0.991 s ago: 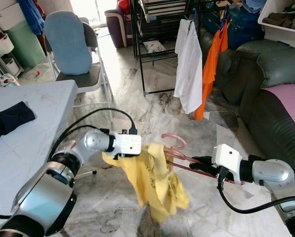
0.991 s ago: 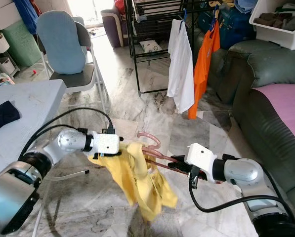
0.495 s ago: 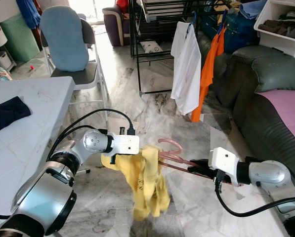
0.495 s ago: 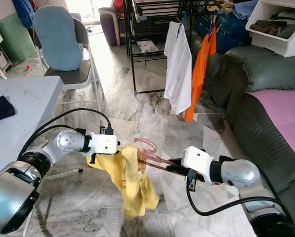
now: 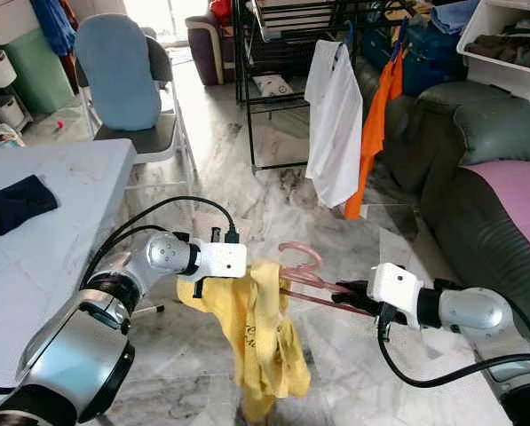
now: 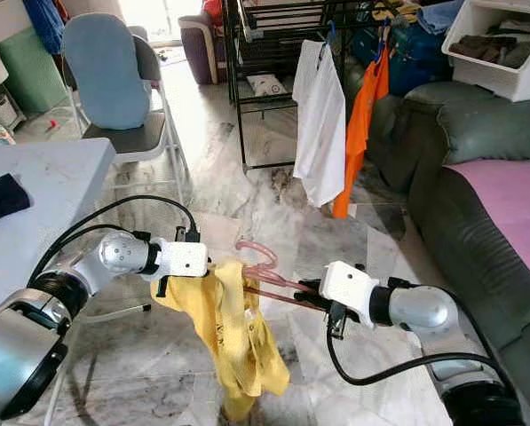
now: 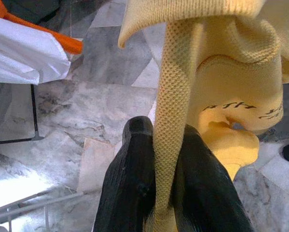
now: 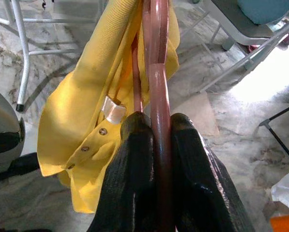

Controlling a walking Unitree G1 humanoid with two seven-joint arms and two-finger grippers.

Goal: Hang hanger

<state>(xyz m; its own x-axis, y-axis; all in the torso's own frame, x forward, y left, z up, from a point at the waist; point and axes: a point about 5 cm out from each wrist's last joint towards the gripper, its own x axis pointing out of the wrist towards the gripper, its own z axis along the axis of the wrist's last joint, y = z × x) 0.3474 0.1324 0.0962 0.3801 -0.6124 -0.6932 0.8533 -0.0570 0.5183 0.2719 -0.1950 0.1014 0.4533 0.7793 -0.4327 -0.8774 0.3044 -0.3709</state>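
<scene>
1. Right gripper (image 8: 154,130): fingers clamped on the pink hanger (image 5: 302,271), which juts toward 9 o'clock from it.
2. Left gripper (image 7: 166,159): pinched on the yellow shirt (image 5: 256,333).
3. Yellow shirt: crumpled, draped on the hanger between both grippers, above marble floor (image 5: 265,191).
4. Clothes rack (image 5: 273,80): 12 o'clock, far.

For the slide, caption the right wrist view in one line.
Right gripper clamps a pink hanger threaded into a yellow shirt above the marble floor.
</scene>
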